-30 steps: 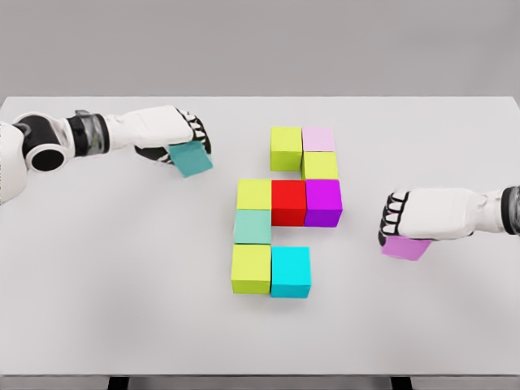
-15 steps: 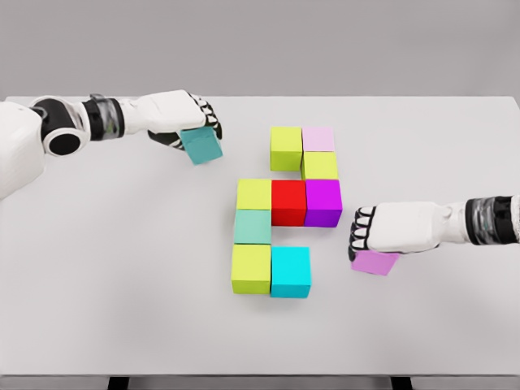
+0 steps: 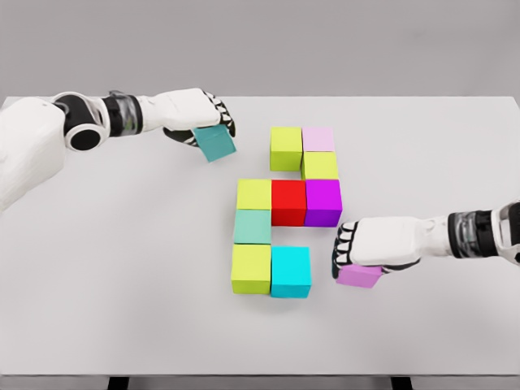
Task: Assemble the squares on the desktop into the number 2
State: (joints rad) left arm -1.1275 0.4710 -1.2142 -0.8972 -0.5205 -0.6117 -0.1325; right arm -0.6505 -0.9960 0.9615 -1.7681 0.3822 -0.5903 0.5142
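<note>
Coloured cubes form a partial figure mid-table. A lime cube (image 3: 286,148) and a pale pink cube (image 3: 318,138) top it. Below them sits a lime cube (image 3: 320,166). The middle row is lime (image 3: 253,194), red (image 3: 288,201) and purple (image 3: 323,201). A mint cube (image 3: 253,227) follows, then lime (image 3: 251,268) and cyan (image 3: 291,271). My left hand (image 3: 203,122) is shut on a teal cube (image 3: 215,143), tilted, left of the top row. Just right of the cyan cube, my right hand (image 3: 361,248) is shut on a violet cube (image 3: 360,276).
The white table (image 3: 122,284) stretches across the view, its far edge (image 3: 260,97) meeting a grey wall. Its near edge runs along the bottom of the picture.
My left hand has carried the teal cube rightward toward the top row. My right hand has brought the violet cube left and slightly down, close to the cyan cube.
</note>
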